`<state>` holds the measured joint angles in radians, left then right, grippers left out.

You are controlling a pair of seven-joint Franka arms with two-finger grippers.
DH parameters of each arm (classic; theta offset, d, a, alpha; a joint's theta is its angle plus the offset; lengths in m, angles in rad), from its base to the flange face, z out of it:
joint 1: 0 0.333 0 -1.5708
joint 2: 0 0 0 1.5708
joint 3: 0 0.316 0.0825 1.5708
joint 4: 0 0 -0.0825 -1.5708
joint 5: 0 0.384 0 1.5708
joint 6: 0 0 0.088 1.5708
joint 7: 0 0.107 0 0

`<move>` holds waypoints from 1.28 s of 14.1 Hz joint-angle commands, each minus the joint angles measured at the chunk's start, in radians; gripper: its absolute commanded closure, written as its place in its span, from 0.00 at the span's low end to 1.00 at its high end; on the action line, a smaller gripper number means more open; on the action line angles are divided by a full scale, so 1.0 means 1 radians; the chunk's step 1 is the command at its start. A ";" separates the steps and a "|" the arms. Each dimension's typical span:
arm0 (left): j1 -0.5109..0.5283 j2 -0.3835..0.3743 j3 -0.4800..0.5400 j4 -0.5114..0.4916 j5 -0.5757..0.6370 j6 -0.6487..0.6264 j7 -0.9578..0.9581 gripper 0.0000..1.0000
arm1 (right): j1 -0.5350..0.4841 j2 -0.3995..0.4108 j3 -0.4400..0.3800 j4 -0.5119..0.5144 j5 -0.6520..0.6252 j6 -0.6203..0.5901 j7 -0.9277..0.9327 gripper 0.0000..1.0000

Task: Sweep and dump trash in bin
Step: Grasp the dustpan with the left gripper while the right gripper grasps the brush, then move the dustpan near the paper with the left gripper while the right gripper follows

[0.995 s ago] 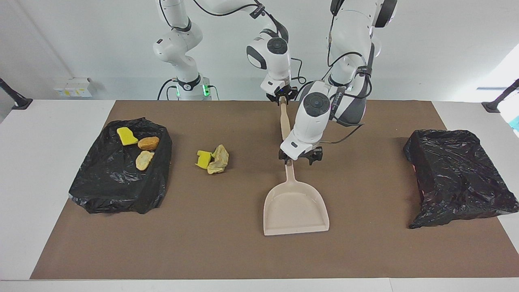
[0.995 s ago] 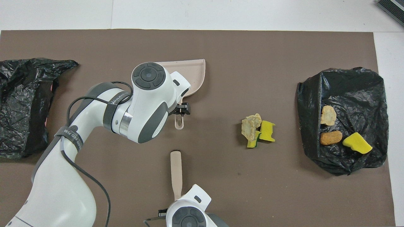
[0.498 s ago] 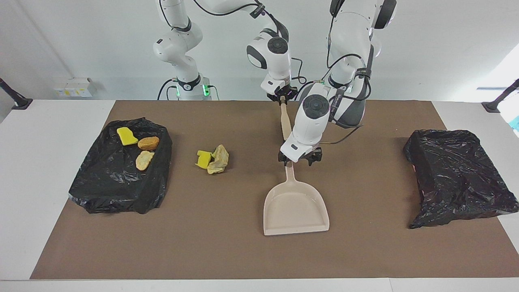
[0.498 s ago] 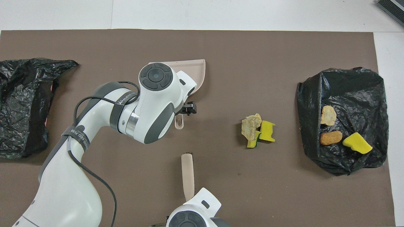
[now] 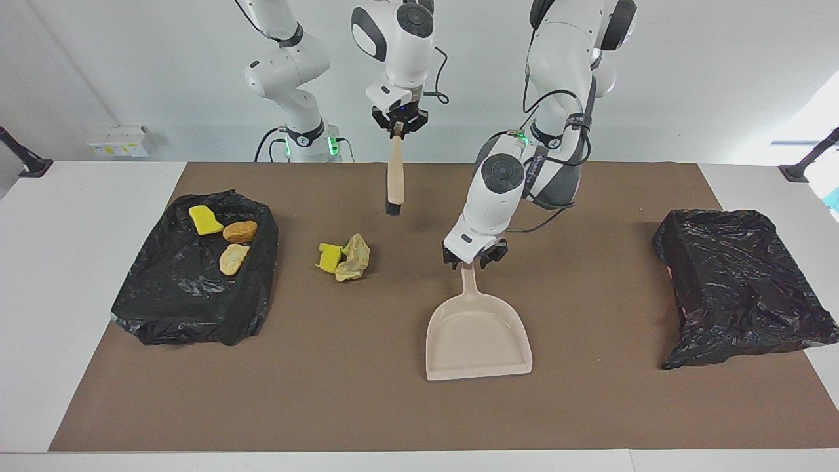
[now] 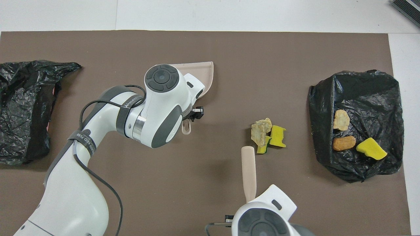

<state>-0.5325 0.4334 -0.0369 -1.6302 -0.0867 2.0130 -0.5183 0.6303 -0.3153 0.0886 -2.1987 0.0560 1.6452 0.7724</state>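
My right claw [image 5: 396, 128] grips the brush [image 5: 394, 177] by its handle, raised over the desk [image 5: 367, 406] near the trash [image 5: 344, 257]. My left claw [image 5: 469, 260] sits on the dustpan [image 5: 477, 334] handle; I cannot tell whether it has clamped. More trash lies in the bin [image 5: 190, 308] beside the loose pile.
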 commanded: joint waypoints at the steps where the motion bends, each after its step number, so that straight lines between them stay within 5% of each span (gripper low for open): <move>1: -0.015 0.010 0.012 0.009 -0.015 0.009 -0.022 0.59 | -0.102 -0.036 0.008 -0.010 -0.076 -0.004 -0.106 1.00; 3: -0.017 0.010 0.014 0.015 -0.008 -0.007 -0.025 0.79 | -0.231 -0.016 0.014 -0.024 -0.085 0.072 -0.242 1.00; 4: -0.018 0.010 0.014 0.018 -0.001 -0.014 -0.025 0.98 | -0.294 0.007 0.014 -0.026 -0.085 0.109 -0.340 1.00; 9: -0.015 -0.025 0.014 0.032 0.105 -0.102 0.047 1.00 | -0.431 0.087 0.016 -0.076 -0.160 0.123 -0.528 1.00; 15: 0.002 -0.168 0.012 -0.048 0.096 -0.206 0.447 1.00 | -0.472 0.137 0.016 -0.159 -0.153 0.235 -0.518 1.00; 18: 0.038 -0.206 0.015 -0.078 0.096 -0.223 0.802 1.00 | -0.518 0.139 0.017 -0.176 -0.143 0.260 -0.545 1.00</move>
<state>-0.5250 0.2838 -0.0229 -1.6424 -0.0061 1.7914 0.0849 0.1599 -0.1604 0.0908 -2.3544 -0.0845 1.8838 0.2646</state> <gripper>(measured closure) 0.678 0.740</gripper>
